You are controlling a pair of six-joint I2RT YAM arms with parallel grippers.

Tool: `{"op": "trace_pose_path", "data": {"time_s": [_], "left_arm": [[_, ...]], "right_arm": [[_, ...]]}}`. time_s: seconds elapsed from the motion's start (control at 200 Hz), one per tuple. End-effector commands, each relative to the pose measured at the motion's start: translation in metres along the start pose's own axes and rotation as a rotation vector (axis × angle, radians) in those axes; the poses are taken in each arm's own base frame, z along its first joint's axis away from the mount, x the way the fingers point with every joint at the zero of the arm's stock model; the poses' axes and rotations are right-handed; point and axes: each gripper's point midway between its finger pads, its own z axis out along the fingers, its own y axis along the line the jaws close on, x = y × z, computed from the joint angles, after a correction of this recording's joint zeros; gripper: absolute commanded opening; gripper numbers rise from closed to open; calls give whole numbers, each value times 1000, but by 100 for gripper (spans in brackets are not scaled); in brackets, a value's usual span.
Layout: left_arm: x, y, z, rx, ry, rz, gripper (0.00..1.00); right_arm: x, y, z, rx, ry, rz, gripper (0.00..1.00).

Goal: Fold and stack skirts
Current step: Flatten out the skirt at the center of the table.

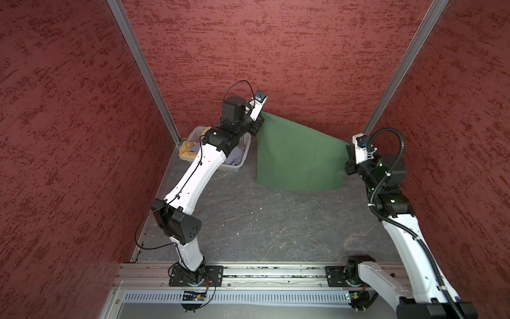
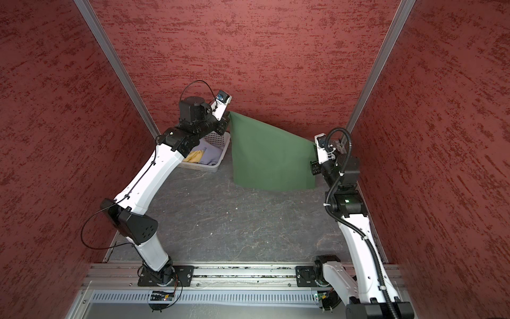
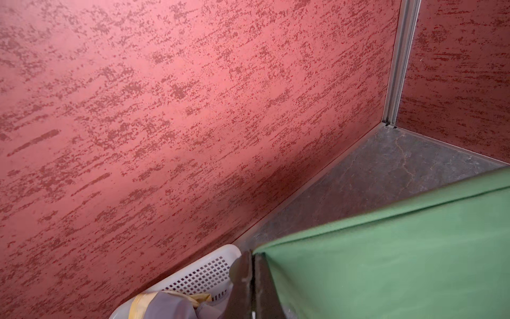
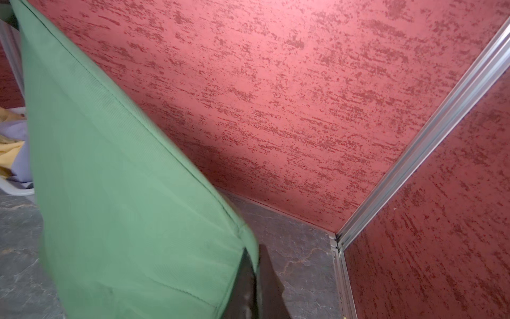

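A dark green skirt [image 1: 298, 157] [image 2: 270, 157] hangs spread in the air between my two grippers, above the back of the grey table; its lower hem is near the tabletop. My left gripper [image 1: 260, 121] [image 3: 252, 255] is shut on the skirt's upper left corner, raised high. Lower down, my right gripper [image 1: 348, 150] [image 4: 258, 254] is shut on the upper right corner. The green skirt [image 3: 386, 262] [image 4: 124, 193] fills much of both wrist views. A pale lavender-grey skirt [image 2: 208, 154] [image 3: 168, 306] and a mustard yellow skirt [image 2: 194, 157] [image 1: 186, 149] lie crumpled in the basket.
A white perforated basket [image 1: 238, 163] [image 2: 212, 167] [image 3: 204, 273] stands at the back left, partly under my left arm. Red textured walls [image 1: 276, 55] close in the back and both sides, with metal corner posts [image 1: 143, 71]. The grey marbled tabletop [image 1: 262, 226] stretches toward the front rail.
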Motion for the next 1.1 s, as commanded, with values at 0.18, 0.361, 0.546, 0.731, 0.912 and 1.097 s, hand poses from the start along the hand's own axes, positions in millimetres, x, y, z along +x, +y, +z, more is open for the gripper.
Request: {"op": "trace_pose_path", "data": {"time_s": [0.18, 0.361, 0.546, 0.731, 0.912, 1.097], "left_arm": [[-32, 28, 52, -27, -161, -25, 0], [-65, 39, 60, -45, -287, 8, 0], [-74, 33, 41, 19, -313, 48, 0], [-34, 7, 22, 92, -257, 72, 0], [42, -36, -13, 111, -142, 106, 0], [120, -57, -45, 67, 43, 14, 0]], "right_arm": [[-30, -38, 34, 170, -154, 54, 0], [-45, -56, 43, 255, -206, 81, 0], [-33, -51, 30, 249, -196, 85, 0], [8, -20, 7, 146, -151, 73, 0], [64, 18, -13, 20, -41, 141, 0], [102, 62, -30, -127, 82, 299, 0]]}}
